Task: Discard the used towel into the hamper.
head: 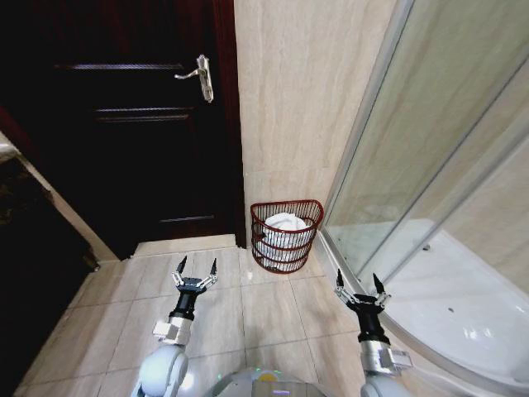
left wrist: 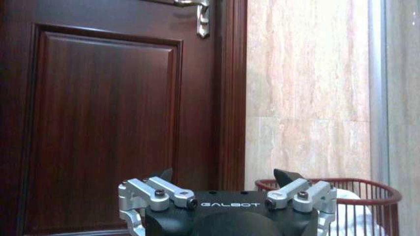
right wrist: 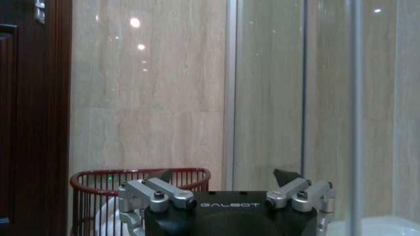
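The left gripper [head: 195, 266] was spread wide and empty, held low over the beige floor tiles [head: 124, 322] in front of the dark wooden door [head: 124, 124]. The right gripper [head: 359, 281] was likewise spread and empty, held over the tiles close to the curved edge of the white shower tray [head: 471, 322]. Both pointed forward, away from the robot, one on each side of its body.

Between them and farther ahead stood the hamper [head: 286, 236], a dark red-brown wire basket with its flat back against the pale tiled wall [head: 306, 91]. It sat on the floor in the corner between the door frame and the glass shower screen [head: 438, 149]. A white towel [head: 285, 223] lay bundled inside it, its top about level with the rim.

In the left wrist view, the left gripper's fingers [left wrist: 294, 183] stood apart with nothing between them, the door panel ahead, and the hamper's rim [left wrist: 367, 184] off to one side. A silver lever handle [head: 198, 76] was mounted high on the door. In the right wrist view, the right gripper's parted fingers [right wrist: 288, 180] framed the wall and shower glass.
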Tool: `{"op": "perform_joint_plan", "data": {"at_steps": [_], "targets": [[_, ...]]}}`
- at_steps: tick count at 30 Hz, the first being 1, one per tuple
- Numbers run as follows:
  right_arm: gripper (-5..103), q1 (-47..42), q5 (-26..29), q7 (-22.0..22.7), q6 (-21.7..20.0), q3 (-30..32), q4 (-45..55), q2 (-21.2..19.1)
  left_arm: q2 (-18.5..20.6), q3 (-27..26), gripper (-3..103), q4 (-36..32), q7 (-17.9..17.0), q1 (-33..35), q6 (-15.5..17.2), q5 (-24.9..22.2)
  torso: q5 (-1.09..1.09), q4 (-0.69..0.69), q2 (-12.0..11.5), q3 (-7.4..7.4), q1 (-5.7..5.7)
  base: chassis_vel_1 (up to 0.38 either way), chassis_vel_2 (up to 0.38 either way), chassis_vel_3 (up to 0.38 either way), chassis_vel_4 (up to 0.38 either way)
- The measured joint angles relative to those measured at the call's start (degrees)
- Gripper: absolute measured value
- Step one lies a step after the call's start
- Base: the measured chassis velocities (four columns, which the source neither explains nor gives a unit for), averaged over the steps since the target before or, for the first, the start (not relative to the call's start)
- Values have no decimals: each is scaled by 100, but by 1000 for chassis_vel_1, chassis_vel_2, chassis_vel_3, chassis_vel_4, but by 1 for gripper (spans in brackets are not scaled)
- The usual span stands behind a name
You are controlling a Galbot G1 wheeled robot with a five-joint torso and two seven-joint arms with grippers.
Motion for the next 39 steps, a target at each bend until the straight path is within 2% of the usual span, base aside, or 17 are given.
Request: {"op": "perform_joint_plan", "data": {"at_steps": [15, 19, 24, 39], "targets": [[100, -91, -10, 85, 128, -93, 2, -63, -52, -7, 100, 4, 33, 71, -107, 69, -1, 0, -5, -3, -1, 112, -112, -106, 113], [100, -60, 15, 205, 203, -113, -31, -68, -63, -9, 100, -2, 33, 80, -107, 84, 0, 0, -5, -4, -3, 65, -74, -79, 91], [100, 0, 35, 631, 264, -203, -69, -123, -68, -2, 100, -8, 44, 128, -100, 115, 0, 1, -7, -4, -2, 10, -5, -5, 11], [100, -64, -78, 768, 164, -262, -77, -209, -58, -112, 100, -77, 58, 249, -115, 161, 0, 0, -7, -5, -2, -29, -32, -26, -33]]}}
